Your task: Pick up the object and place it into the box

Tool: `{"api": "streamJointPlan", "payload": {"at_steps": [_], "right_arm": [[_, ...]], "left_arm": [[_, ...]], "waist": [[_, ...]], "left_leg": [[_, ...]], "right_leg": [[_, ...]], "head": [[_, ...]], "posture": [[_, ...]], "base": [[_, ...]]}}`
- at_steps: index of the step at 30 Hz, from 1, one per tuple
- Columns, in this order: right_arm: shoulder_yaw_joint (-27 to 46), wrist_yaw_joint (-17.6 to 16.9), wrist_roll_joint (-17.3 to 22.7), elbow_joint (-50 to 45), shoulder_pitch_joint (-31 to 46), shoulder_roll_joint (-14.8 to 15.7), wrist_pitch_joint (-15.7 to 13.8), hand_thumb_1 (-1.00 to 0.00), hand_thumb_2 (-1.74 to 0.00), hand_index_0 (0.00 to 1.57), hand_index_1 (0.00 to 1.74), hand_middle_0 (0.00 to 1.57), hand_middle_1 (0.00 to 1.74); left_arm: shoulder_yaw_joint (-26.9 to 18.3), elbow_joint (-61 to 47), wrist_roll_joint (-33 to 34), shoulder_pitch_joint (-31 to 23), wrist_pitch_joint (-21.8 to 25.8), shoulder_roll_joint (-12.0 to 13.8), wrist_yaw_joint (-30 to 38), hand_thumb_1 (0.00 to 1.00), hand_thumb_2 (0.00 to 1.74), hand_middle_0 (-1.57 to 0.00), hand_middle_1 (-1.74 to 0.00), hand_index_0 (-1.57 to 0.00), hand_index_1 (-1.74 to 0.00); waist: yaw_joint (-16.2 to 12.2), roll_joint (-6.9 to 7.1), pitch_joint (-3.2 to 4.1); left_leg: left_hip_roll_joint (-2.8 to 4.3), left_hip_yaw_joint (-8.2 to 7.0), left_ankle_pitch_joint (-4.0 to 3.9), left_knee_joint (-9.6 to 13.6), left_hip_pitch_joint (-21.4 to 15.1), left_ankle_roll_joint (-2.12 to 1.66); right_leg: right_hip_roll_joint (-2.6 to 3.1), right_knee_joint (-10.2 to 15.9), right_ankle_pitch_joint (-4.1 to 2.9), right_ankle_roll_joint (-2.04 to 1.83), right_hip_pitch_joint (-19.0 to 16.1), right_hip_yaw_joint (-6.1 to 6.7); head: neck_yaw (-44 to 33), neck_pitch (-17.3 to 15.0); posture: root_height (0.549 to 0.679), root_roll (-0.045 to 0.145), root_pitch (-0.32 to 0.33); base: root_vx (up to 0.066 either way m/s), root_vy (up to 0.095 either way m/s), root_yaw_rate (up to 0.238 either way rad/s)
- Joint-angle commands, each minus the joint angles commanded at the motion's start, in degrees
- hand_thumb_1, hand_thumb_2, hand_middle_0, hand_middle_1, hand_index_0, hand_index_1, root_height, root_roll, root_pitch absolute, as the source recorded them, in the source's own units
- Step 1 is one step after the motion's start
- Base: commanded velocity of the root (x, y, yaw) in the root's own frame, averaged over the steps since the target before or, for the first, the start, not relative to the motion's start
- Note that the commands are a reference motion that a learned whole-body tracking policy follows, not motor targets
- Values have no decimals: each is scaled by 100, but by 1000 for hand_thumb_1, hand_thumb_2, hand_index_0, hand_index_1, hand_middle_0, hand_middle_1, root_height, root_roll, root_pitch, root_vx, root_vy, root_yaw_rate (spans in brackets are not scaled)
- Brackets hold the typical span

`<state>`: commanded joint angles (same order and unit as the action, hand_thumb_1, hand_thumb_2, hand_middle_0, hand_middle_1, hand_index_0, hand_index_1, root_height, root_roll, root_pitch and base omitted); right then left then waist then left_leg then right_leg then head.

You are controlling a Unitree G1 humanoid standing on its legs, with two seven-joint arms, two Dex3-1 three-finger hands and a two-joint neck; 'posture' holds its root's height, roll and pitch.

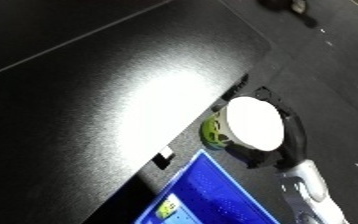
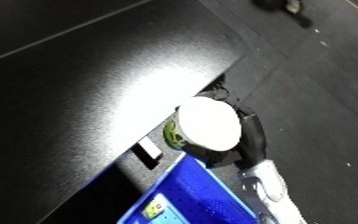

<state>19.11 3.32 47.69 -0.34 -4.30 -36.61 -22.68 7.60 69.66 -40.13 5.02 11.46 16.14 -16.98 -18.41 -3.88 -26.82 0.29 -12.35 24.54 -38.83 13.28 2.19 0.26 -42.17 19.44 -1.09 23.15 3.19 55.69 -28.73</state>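
Cup [image 1: 251,124], white-topped with green side, is clasped by the right hand [image 1: 286,142] above the blue bin [image 2: 193,195].

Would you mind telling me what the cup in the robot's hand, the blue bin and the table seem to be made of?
Cup: probably paper or thin plastic, with a matte white top and green printed side. Blue bin: likely moulded plastic, given its glossy, speckled sheen. Table: dark, smooth and semi-gloss, reflecting a broad glare; the material itself is unclear.
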Motion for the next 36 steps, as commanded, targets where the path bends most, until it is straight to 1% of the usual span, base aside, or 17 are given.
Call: {"api": "streamJointPlan", "payload": {"at_steps": [3,5,6,8,11,15,17,20,24,27,31,36], "right_arm": [[156,-51,-164,447,148,-53,-129,-850,-1479,1334,1479,1334,1479],[183,-33,-243,780,239,-113,-105,-850,-1479,1334,1479,1334,1479],[169,23,-223,953,279,-137,-61,-850,-1479,1334,1479,1334,1479],[95,259,-65,1320,355,-160,90,-850,-1479,1334,1479,1334,1479],[-136,617,124,1928,442,-171,305,-850,-1479,1334,1479,1334,1479],[-584,825,108,2786,449,-176,519,-850,-1479,1334,1479,1334,1479],[-815,894,153,3218,407,-161,736,-850,-1479,1334,1479,1334,1479],[-1077,1130,238,3996,311,-109,1180,-850,-1479,1334,1479,1334,1479],[-1310,1470,300,5270,57,15,1715,-850,-1479,1334,1479,1334,1479],[-1422,1647,424,6091,-286,38,1887,-700,-1218,1099,1218,1099,1218],[-1474,1760,554,6602,-623,24,1826,-500,-870,785,870,785,870],[-1477,1755,410,6725,-685,60,1696,-250,-435,393,435,393,435]], "left_arm": [[-7,-1,-70,0,-11,-4,15,0,0,0,0,0,0],[-25,-7,-85,-2,-32,15,12,0,0,0,0,0,0],[-36,-11,-90,1,-46,26,12,0,0,0,0,0,0],[-62,-16,-87,12,-81,53,12,0,0,0,0,0,0],[-83,-36,-56,39,-140,101,23,0,0,0,0,0,0],[-64,-81,8,80,-232,171,44,0,0,0,0,0,0],[-40,-95,52,99,-268,194,50,0,0,0,0,0,0],[-3,-77,144,149,-315,219,44,0,0,0,0,0,0],[86,-8,311,257,-359,222,49,0,0,0,0,0,0],[186,36,411,322,-366,229,32,0,0,0,0,0,0],[273,61,459,361,-380,240,2,0,0,0,0,0,0],[303,73,485,369,-433,232,-1,0,0,0,0,0,0]], "waist": [[-54,-38,2],[-79,-59,3],[-89,-66,3],[-94,-74,2],[-66,-72,-3],[21,-77,-1],[77,-85,4],[178,-107,19],[354,-161,54],[483,-213,74],[582,-271,109],[625,-304,151]], "left_leg": [[-44,-4,1,55,-40,20],[-71,4,-9,96,-54,34],[-82,9,-13,113,-56,42],[-100,21,-18,132,-48,58],[-116,54,-25,119,-4,73],[-144,126,-40,104,60,84],[-159,169,-51,101,81,86],[-181,237,-65,86,104,86],[-221,324,-78,65,116,109],[-259,377,-96,57,124,118],[-293,434,-137,67,122,101],[-303,467,-183,85,101,76]], "right_leg": [[58,83,-42,-11,-5,54],[97,138,-72,-15,-1,85],[113,165,-87,-16,3,99],[136,208,-115,-18,11,117],[153,237,-142,-11,30,126],[163,264,-164,3,42,118],[159,278,-174,12,33,107],[140,286,-184,25,11,85],[107,298,-197,41,-43,51],[84,288,-200,53,-83,21],[54,254,-192,57,-126,-6],[21,225,-179,55,-155,-38]], "head": [[100,-36],[120,-82],[123,-95],[130,-150],[208,-225],[423,-278],[562,-337],[767,-436],[1092,-568],[1289,-662],[1381,-838],[1311,-1012]], "posture": [[640,60,-1],[640,58,2],[640,58,4],[641,56,7],[641,55,10],[641,53,13],[642,52,12],[642,51,10],[642,50,3],[643,48,-3],[643,48,-11],[643,51,-15]], "base": [[1,44,-112],[-5,28,-79],[-9,17,-56],[-17,-2,-36],[-33,-29,1],[-40,-47,53],[-27,-54,81],[-16,-53,103],[-1,-64,125],[-8,-66,136],[10,-39,81],[18,-19,35]]}}
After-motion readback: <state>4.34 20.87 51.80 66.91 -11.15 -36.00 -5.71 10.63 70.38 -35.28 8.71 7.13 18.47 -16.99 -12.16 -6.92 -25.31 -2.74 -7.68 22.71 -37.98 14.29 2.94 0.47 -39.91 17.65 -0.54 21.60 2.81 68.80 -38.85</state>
